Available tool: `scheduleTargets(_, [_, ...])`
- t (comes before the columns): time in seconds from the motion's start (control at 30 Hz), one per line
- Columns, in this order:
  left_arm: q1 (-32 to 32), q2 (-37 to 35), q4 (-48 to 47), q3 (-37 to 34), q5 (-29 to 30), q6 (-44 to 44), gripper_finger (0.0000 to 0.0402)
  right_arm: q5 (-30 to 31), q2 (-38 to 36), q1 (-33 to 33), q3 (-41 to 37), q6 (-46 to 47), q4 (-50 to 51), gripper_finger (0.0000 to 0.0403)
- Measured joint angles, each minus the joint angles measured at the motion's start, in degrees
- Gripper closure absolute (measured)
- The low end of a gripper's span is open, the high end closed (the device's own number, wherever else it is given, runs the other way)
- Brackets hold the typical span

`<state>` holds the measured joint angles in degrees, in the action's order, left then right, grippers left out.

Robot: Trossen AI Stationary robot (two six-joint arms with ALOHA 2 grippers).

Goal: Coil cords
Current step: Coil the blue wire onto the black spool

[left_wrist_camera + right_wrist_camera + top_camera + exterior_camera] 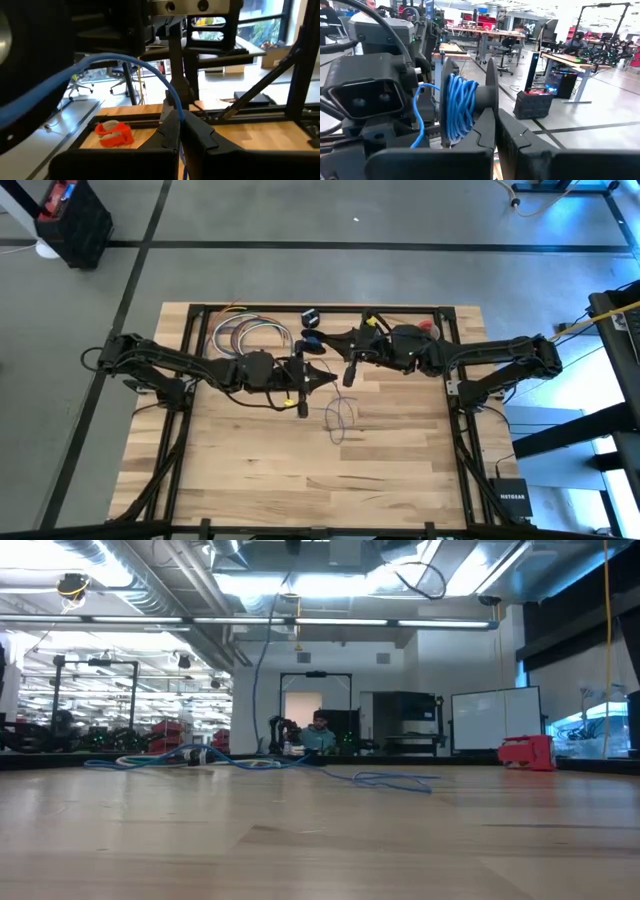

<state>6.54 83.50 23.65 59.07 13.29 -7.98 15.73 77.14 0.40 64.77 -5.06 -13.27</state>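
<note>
Currently both arms meet above the far middle of the table (250, 470). The left gripper (181, 131) is closed, pinching the blue cord (120, 61), which arcs up from between its fingers. The right gripper (495, 125) is also closed, gripping the rim of a dark spool (487, 87) wound with blue cord (460, 107). A loose loop of the cord (341, 420) lies on the table below the grippers. A red tape roll (114, 133) rests near the frame rail. Coloured cable coils (245, 335) lie at the far left.
</note>
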Motion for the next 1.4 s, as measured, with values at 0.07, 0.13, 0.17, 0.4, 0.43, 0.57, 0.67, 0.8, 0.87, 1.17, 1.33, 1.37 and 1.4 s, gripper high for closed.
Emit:
scheduleTargets(0.07, [0.2, 0.0, -1.2, 0.0, 0.1, -1.2, 0.0401, -0.1, 0.0, 0.0, 0.0, 0.0, 0.3, 0.0397])
scheduleTargets(0.13, [0.3, 0.0, -4.4, 0.0, 0.1, -1.9, 0.0400, -0.3, 0.0, 0.0, 0.0, -0.2, 1.0, 0.0397])
scheduleTargets(0.17, [0.3, 0.0, -6.2, 0.0, 0.0, -1.8, 0.0394, -0.4, 0.1, 0.0, 0.0, -0.4, 1.1, 0.0397])
scheduleTargets(0.4, [0.2, 0.0, -19.6, 0.0, -0.1, 3.1, 0.0304, -0.3, 0.2, -0.1, -0.1, -1.6, 3.0, 0.0397])
scheduleTargets(0.43, [0.4, -0.4, -22.3, 0.0, 0.0, 3.6, 0.0291, -0.3, 0.2, -0.1, -0.1, -1.8, 4.1, 0.0397])
scheduleTargets(0.57, [1.5, -2.4, -36.2, 0.0, 0.0, 6.2, 0.0257, 1.5, 0.1, 0.0, -0.1, -3.2, 7.2, 0.0397])
scheduleTargets(0.67, [2.1, -4.3, -43.0, 0.0, 0.0, 11.2, 0.0248, 2.2, -0.7, 0.0, -0.1, -4.0, 9.5, 0.0397])
scheduleTargets(0.8, [3.2, -5.9, -48.3, 0.0, 1.4, 15.1, 0.0253, 2.3, -2.6, 0.0, -0.1, -4.0, 12.4, 0.0397])
scheduleTargets(0.87, [3.3, -5.9, -50.1, 0.0, 1.8, 15.6, 0.0258, 2.3, -3.1, 0.0, -0.1, -4.0, 14.8, 0.0397])
scheduleTargets(1.17, [3.2, -5.9, -39.2, -1.4, 6.0, 9.6, 0.0268, 3.3, -8.0, -0.1, -11.1, -4.2, 9.6, 0.0397])
scheduleTargets(1.33, [1.1, -5.9, -19.9, -5.3, 3.6, 1.5, 0.0269, 2.4, -12.5, -0.1, -23.4, -4.4, -8.6, 0.0397])
scheduleTargets(1.37, [0.1, -5.7, -17.3, -5.7, 1.7, 1.1, 0.0269, 1.8, -12.6, -0.1, -25.4, -4.4, -12.2, 0.0397])
scheduleTargets(1.4, [-0.9, -5.4, -14.2, -6.1, -0.2, 0.9, 0.0269, 1.2, -12.6, 0.0, -27.2, -4.4, -16.0, 0.0397])
